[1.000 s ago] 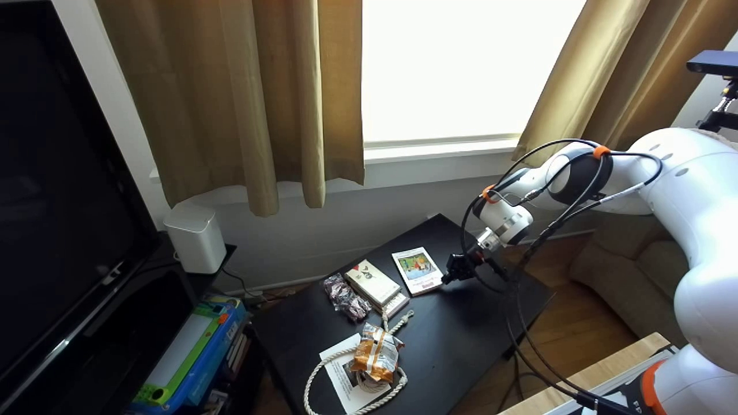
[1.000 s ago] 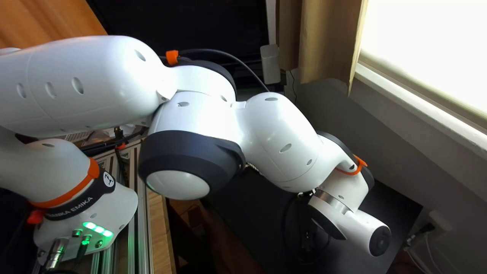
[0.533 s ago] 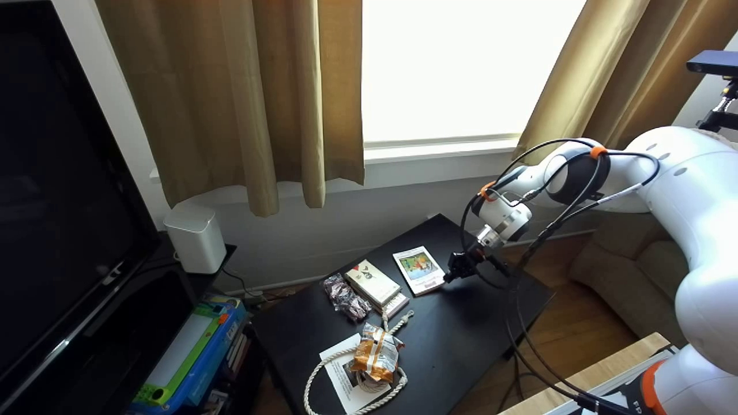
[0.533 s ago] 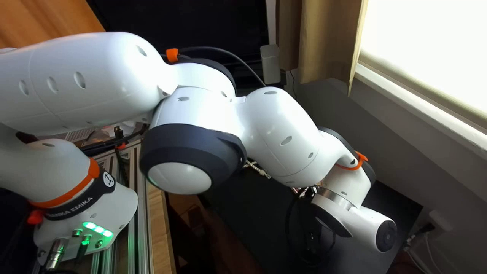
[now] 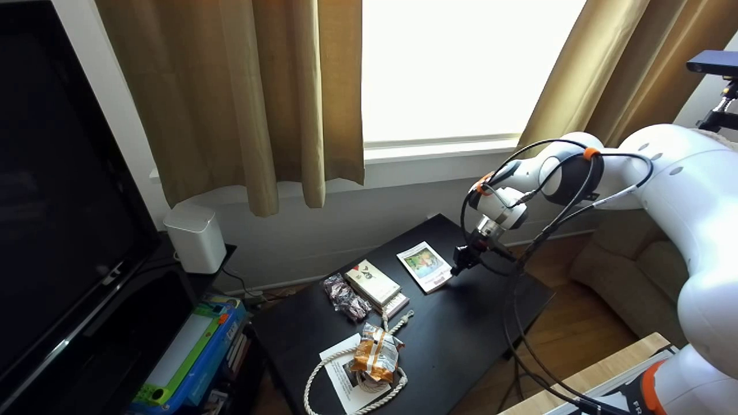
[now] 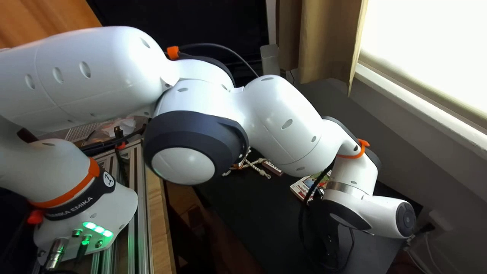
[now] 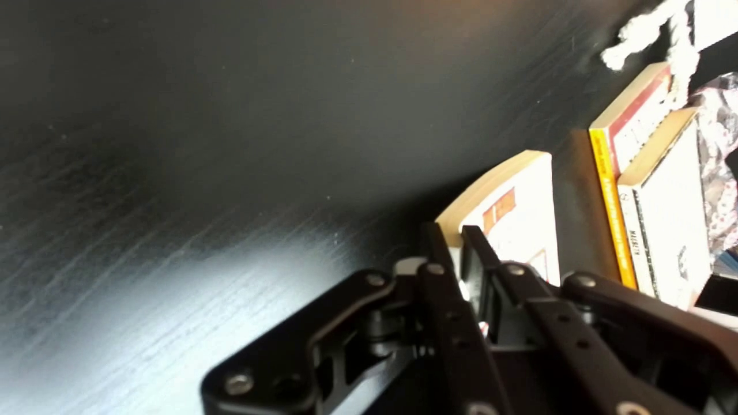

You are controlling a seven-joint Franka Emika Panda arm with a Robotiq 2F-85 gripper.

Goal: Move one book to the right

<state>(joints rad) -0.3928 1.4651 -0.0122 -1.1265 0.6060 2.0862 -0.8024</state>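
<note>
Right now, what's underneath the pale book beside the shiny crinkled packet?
In the wrist view, another book: its yellow spine and a reddish-edged strip of cover show past the pale book. The rest of that cover is hidden beneath it.

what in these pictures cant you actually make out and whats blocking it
In an exterior view, the arm hides much of the picture-cover book.
In the wrist view, the end effector hides part of that book too.
In an exterior view, the orange packet hides part of the white printed item; its text is too small to read.
The bottom edge there cuts off the rope.
</note>
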